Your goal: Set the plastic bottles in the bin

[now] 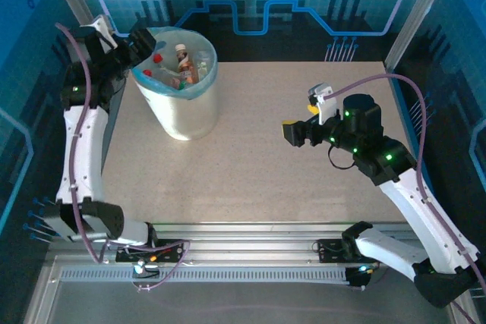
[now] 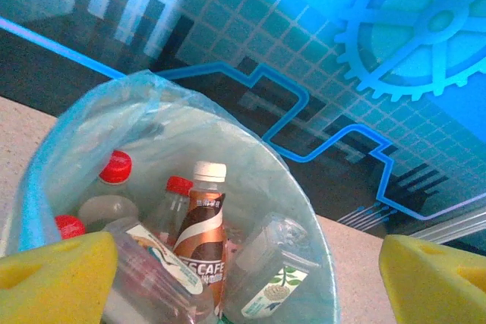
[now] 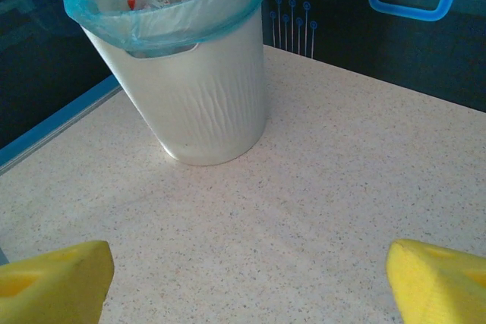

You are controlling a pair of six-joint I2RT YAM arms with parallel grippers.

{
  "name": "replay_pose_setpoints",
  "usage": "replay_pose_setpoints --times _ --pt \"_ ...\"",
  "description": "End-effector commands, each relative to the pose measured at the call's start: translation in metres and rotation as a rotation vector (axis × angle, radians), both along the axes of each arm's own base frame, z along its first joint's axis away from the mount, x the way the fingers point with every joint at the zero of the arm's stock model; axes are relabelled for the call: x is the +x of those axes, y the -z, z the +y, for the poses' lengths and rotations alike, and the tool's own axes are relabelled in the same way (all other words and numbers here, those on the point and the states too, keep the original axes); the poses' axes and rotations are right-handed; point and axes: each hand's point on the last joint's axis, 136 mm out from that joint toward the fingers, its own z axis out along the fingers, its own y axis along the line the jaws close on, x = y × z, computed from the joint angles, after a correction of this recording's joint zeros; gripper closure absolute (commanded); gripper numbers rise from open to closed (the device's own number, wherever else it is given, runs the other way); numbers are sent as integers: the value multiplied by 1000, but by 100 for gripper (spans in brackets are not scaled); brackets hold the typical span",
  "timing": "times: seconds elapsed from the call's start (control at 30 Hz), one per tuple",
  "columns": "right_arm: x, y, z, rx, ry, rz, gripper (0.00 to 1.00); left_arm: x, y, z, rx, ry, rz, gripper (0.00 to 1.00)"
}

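The bin is a white bucket lined with a light-blue bag, standing at the table's back left. Several plastic bottles lie inside it: a brown white-capped one, a red-capped clear one, a clear one with a leaf label and a clear one lying low on the left. My left gripper hovers over the bin's left rim, open, its yellow pads wide apart and nothing between them. My right gripper stands open above the bare table, right of the bin.
The speckled beige table stretches between the bin and the right arm. Blue patterned walls close in the back and sides. A metal rail runs along the near edge between the arm bases.
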Motion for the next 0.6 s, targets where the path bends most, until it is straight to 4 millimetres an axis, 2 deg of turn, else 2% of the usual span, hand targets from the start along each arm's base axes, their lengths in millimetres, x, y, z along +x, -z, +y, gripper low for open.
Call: replay_pose_setpoints --times 0.0,0.1,0.17,0.27,0.37,0.43,0.47,0.57 --pt "-2 6 3 -14 -6 6 7 -34 -11 9 112 -59 -51 11" --pt "0 7 6 -11 -19 14 7 -63 6 11 157 -93 -58 11" --pt "1 8 8 -18 -21 14 7 -80 33 12 169 -110 -30 11" --pt "9 17 5 -50 -1 -12 7 -99 93 18 181 -152 36 9" --pt "24 36 -5 -111 57 -75 6 -114 151 27 193 -218 87 9" --pt "37 51 -20 -151 134 -127 5 -118 174 29 191 -239 47 9" --pt "43 58 -30 -155 181 -145 4 -118 178 28 194 -246 13 9" --pt "62 96 -76 -107 365 -100 3 -119 199 31 245 -291 -27 7"
